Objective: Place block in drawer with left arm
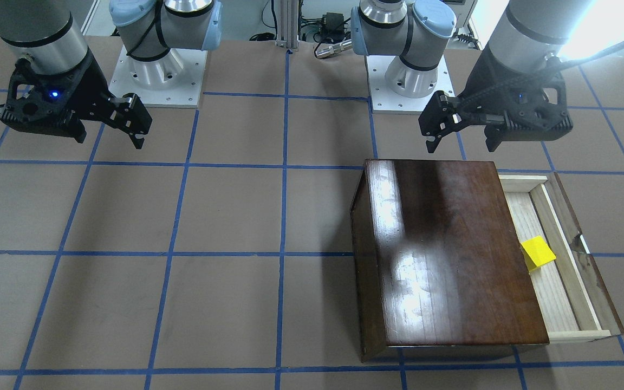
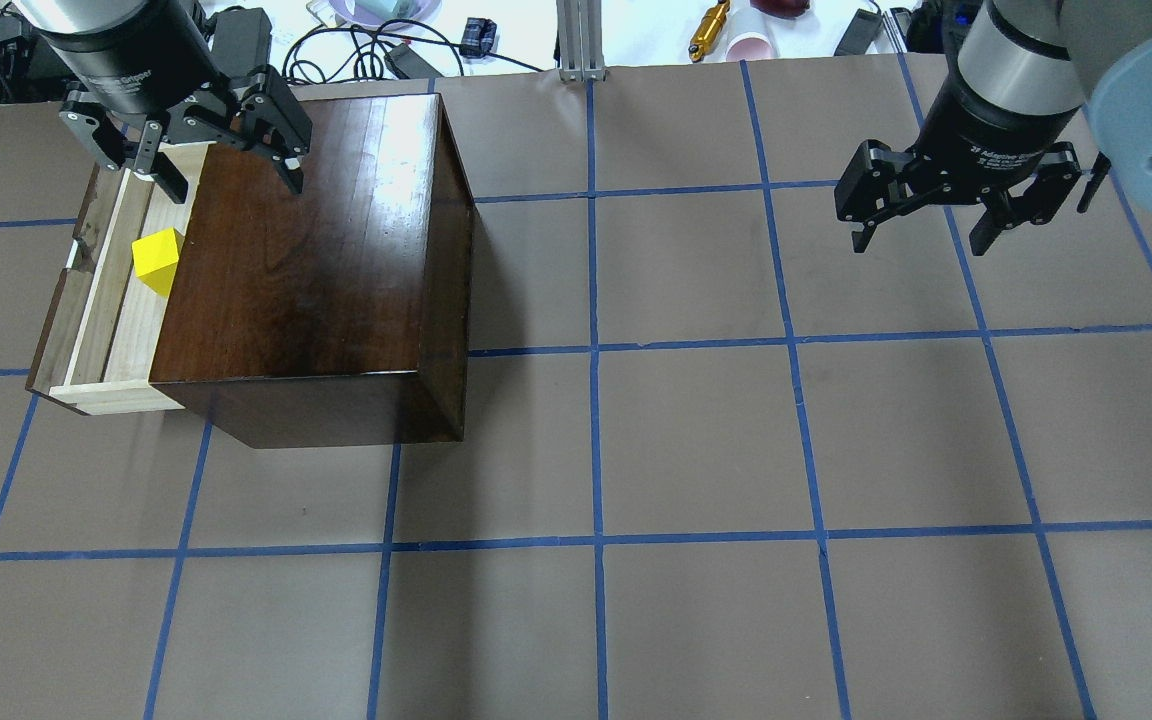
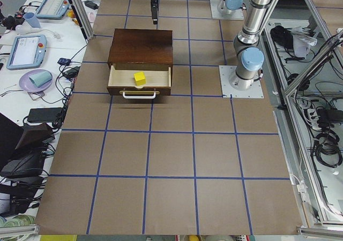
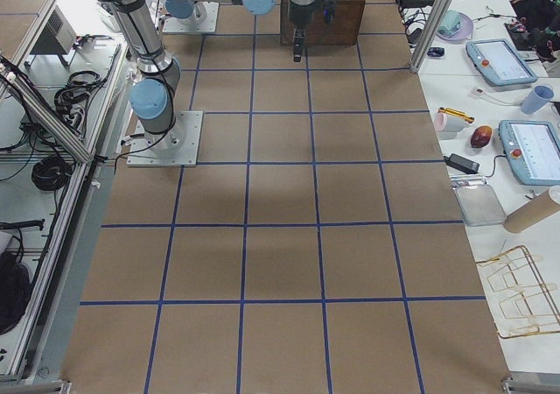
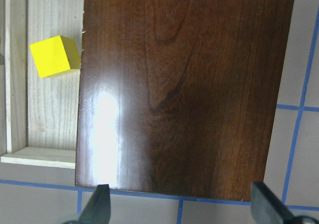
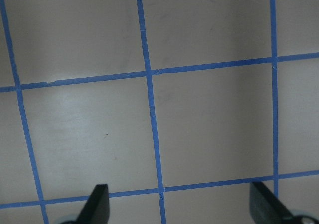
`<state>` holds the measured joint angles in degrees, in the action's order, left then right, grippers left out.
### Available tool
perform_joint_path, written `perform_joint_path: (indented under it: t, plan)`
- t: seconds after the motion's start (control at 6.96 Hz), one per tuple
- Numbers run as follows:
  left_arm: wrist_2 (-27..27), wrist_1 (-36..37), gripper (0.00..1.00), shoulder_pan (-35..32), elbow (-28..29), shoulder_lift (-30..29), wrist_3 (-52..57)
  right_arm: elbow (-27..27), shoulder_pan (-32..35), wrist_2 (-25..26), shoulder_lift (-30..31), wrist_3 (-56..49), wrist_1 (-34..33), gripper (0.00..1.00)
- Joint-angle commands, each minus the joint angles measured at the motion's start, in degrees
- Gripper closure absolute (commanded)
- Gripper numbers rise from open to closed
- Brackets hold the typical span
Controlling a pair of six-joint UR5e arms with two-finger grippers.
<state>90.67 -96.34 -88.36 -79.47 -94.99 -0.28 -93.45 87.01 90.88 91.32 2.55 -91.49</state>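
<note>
in the drawer (image 2: pixel 136 320) sits the block (image 2: pixel 158 260) (ungripped); left fingers (image 2: pixel 286 160) spread nearby; right fingers (image 2: pixel 988 228) spread.

I see a brown table (image 2: pixel 696 440) gridded with blue tape (image 2: pixel 593 300). Beyond its far edge lie cables (image 2: pixel 356 50), two pendants (image 3: pixel 24 51) and a purple plate (image 3: pixel 25 85) with a cup (image 3: pixel 40 79) on it.
</note>
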Motion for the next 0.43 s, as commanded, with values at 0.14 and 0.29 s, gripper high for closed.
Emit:
perform_joint_path:
  t: [0.14, 0.29]
  plan:
    - [-0.06, 3.25, 0.0, -0.76, 0.28, -1.16, 1.43, 0.03, 0.0, 0.09, 0.0, 0.0, 0.0, 0.0]
    - [-0.06, 3.35, 0.0, -0.5, 0.37, -1.07, 1.34, 0.03, 0.0, 0.09, 0.0, 0.0, 0.0, 0.0]
